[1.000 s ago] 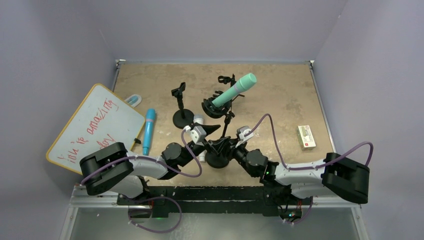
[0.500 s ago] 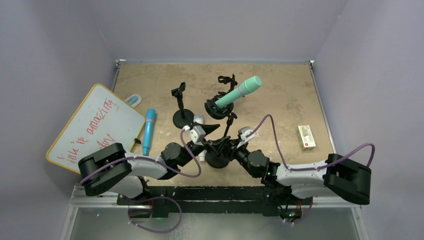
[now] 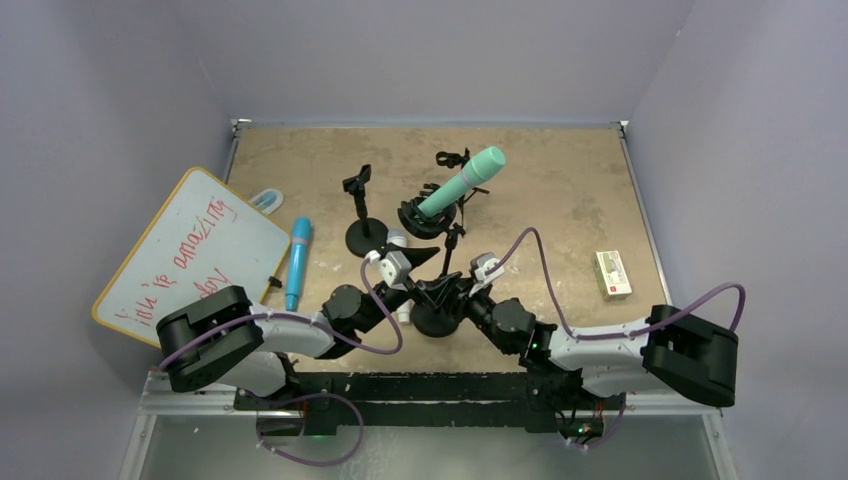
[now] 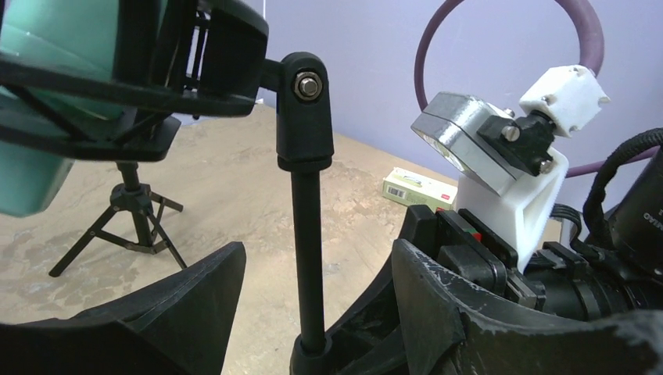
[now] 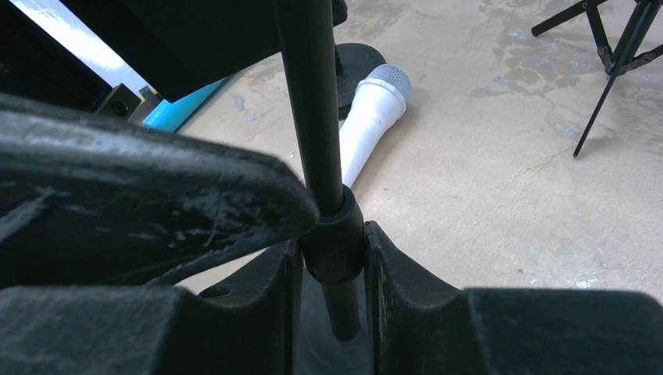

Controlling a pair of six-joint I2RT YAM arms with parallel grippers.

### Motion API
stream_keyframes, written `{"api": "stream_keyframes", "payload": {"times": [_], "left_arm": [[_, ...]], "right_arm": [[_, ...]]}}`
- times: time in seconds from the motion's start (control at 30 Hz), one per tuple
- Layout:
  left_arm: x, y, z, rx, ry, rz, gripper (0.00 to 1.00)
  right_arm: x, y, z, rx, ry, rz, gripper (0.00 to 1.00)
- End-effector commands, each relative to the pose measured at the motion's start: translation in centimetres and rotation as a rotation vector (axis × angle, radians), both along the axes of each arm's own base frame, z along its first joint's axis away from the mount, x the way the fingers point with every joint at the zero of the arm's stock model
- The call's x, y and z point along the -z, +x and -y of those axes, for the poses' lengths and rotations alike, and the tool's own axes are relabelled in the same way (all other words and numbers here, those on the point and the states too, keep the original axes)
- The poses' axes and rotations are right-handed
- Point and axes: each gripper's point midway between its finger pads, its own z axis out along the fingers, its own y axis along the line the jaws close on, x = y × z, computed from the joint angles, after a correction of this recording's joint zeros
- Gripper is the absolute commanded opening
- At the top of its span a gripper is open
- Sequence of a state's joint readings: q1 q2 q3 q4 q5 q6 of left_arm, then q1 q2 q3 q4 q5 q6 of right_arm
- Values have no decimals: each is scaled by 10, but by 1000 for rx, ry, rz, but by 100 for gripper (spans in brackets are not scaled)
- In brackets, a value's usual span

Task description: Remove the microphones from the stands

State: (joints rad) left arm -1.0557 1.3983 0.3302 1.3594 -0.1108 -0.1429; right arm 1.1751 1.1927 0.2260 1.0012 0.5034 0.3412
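Observation:
The teal microphone lies tilted in the black cradle on top of the stand, whose round base sits between my two grippers. In the left wrist view the microphone fills the upper left, inside the cradle. My left gripper is open, its fingers either side of the stand's pole without touching it. My right gripper is shut on the black collar low on the pole. Seen from above, the left gripper and right gripper meet at the stand.
A white microphone lies on the table behind the stand. A second small stand and a thin tripod stand further back. At the left are a whiteboard and a blue microphone. A small box lies at the right.
The teal microphone and its cradle swayed slightly right, then back left. My left gripper's jaws have spread a little wider. The right gripper has kept its hold on the pole.

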Motion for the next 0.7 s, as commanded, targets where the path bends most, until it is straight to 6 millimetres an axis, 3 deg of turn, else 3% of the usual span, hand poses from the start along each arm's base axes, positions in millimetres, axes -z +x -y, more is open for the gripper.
{"api": "stream_keyframes", "payload": {"times": [0.0, 0.13, 0.23, 0.5, 0.67], "left_arm": [[-30, 11, -5, -63, -71, 33, 67], [-34, 17, -2, -74, -68, 40, 65], [-37, 18, 4, -57, -68, 48, 57], [-34, 18, 15, -26, -41, 43, 0], [-29, 21, 12, -47, -34, 9, 0]], "right_arm": [[-8, -4, -13, -51, 17, 5, 0], [-8, -6, -16, -69, 11, 14, 0], [-8, -6, -17, -74, 3, 19, 0], [-10, 2, -14, -1, -10, 13, 0], [-9, 17, 11, 355, -15, -72, 0]]}}
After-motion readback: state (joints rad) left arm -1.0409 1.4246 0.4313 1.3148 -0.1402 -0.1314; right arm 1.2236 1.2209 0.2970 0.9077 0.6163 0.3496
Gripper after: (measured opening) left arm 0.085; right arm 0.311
